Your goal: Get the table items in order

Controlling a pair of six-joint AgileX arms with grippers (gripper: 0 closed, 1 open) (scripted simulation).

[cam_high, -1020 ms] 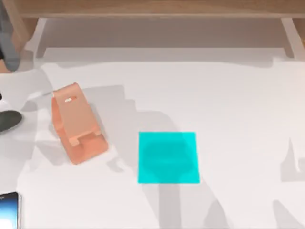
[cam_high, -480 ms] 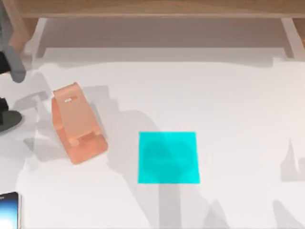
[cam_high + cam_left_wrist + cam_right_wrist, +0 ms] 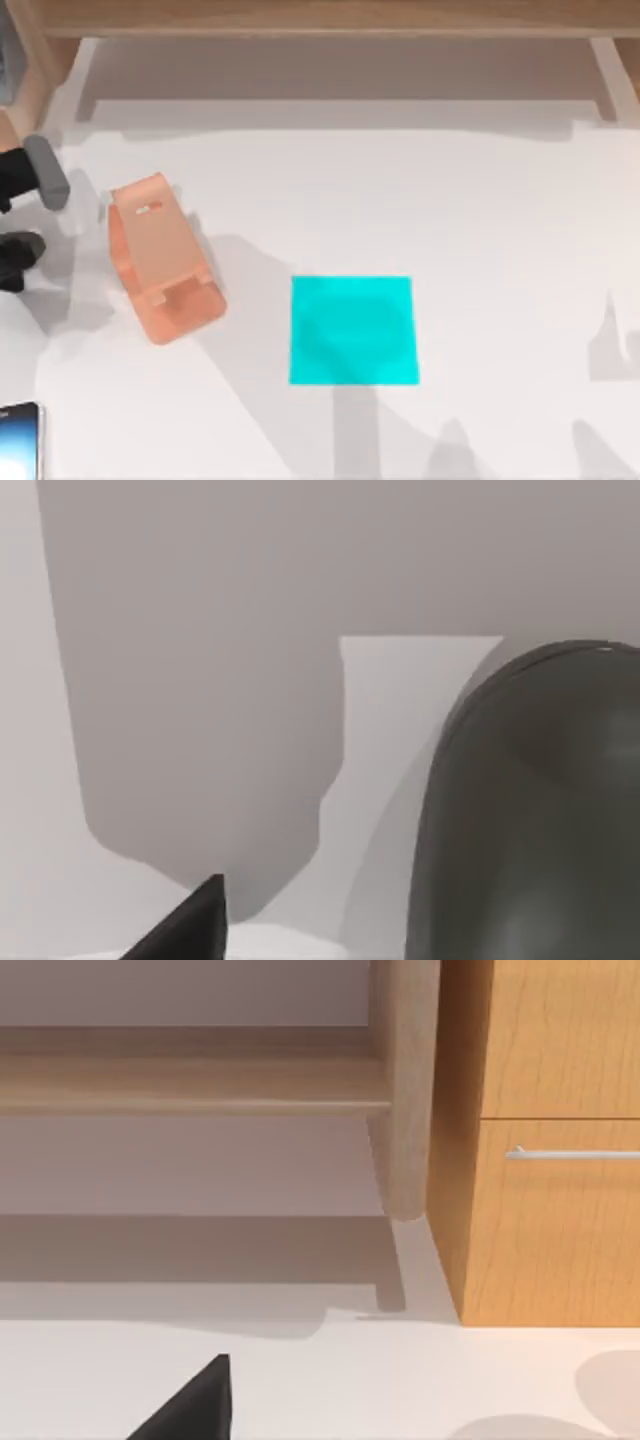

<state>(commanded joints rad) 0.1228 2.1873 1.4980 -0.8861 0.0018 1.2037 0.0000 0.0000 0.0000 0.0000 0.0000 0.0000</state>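
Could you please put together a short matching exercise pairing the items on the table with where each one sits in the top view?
Things:
1. mouse
2. phone stand
3. mat
4. smartphone

Places:
A. near the middle of the table, lying flat
B. bottom left corner, cut off by the picture's edge
C. at the left edge, beside the left arm
D. left part of the table, between the mouse and the mat

Pairs: 1-C, 2-D, 3-A, 4-B
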